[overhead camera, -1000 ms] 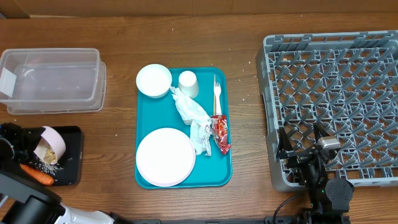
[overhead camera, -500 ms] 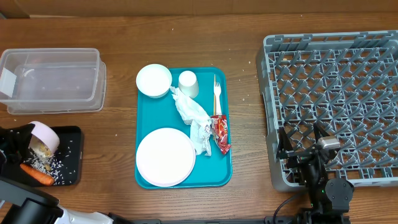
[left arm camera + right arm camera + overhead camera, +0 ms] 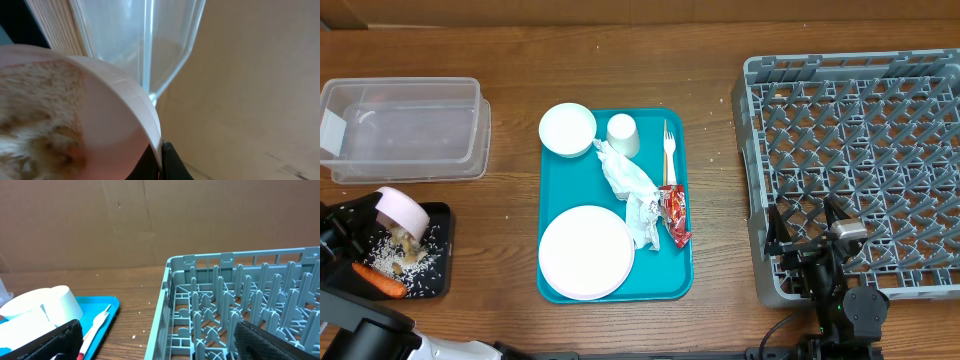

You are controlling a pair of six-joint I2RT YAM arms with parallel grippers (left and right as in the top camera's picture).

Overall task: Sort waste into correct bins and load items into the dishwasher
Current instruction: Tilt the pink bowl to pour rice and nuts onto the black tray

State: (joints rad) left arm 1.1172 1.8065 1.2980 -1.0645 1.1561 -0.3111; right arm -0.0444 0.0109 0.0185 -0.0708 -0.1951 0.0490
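Observation:
At the far left my left gripper (image 3: 365, 222) is shut on the rim of a pink bowl (image 3: 402, 208), tipped on its side over the flat black tray (image 3: 438, 270). Beige rice scraps (image 3: 398, 255) and an orange carrot (image 3: 378, 281) lie on that tray. In the left wrist view the bowl (image 3: 100, 115) still has scraps stuck inside, and its rim is pinched between my black fingertips (image 3: 170, 160). My right gripper (image 3: 805, 228) stands open over the near edge of the grey dish rack (image 3: 860, 150), holding nothing.
A clear tub (image 3: 405, 130) sits behind the black tray. The teal tray (image 3: 678, 270) carries a bowl (image 3: 567, 129), cup (image 3: 622, 135), fork (image 3: 669, 150), crumpled napkins (image 3: 630, 190), red wrapper (image 3: 673, 215) and plate (image 3: 586, 252). The right wrist view shows the rack (image 3: 240, 300) and fork (image 3: 97, 322).
The bowl in my left gripper has tipped and lifted slightly, and more rice has spilled from it onto the black tray. The right arm has not moved.

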